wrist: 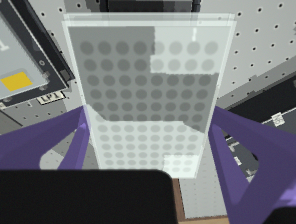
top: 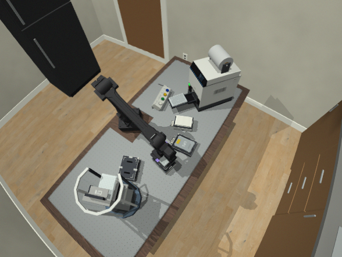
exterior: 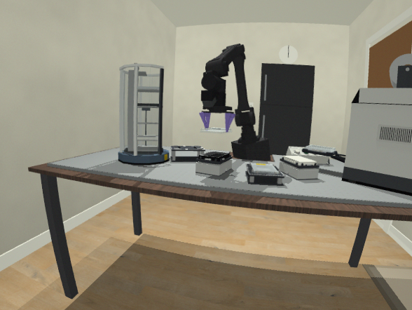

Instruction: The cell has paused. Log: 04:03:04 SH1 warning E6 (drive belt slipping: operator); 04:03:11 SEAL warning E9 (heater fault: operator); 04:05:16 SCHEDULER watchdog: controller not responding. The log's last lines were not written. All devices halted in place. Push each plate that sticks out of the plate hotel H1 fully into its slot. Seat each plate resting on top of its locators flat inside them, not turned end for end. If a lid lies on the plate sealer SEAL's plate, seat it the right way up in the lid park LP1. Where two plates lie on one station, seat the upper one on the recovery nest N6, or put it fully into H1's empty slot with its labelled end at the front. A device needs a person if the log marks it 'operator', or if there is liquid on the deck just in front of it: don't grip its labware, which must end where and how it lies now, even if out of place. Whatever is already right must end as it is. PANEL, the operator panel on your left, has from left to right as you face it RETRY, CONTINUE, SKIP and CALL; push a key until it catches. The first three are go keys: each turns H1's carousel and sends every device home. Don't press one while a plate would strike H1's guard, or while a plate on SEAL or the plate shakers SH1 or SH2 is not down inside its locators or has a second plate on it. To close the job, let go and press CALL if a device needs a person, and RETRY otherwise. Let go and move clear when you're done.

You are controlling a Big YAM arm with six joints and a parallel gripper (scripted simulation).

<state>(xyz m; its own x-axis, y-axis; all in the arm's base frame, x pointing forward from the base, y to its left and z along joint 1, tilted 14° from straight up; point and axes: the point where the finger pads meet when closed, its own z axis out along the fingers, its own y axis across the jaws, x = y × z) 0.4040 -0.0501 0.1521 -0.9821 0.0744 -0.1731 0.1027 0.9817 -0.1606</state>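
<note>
My gripper (top: 162,160) (exterior: 216,128) (wrist: 148,111) is shut on a clear well plate (top: 166,164) (exterior: 212,130) (wrist: 145,75), with a purple finger on each long side. It holds the plate level, well above a shaker with a black top (exterior: 214,162) (top: 172,169). The lid park LP1 (top: 185,144) (exterior: 264,173) (wrist: 20,80) lies to the right and holds a grey piece with a yellow mark. The black recovery nest N6 (top: 129,168) (exterior: 186,153) lies to the left. Plate hotel H1 (top: 107,193) (exterior: 141,112) stands at the left end.
A second shaker with a white plate (top: 184,121) (exterior: 299,164) stands beyond LP1. The sealer (top: 216,84) (exterior: 382,142) has a plate (top: 178,100) (exterior: 320,149) on its drawer. The operator panel (top: 161,97) lies beside it. The arm's base (exterior: 250,147) is behind.
</note>
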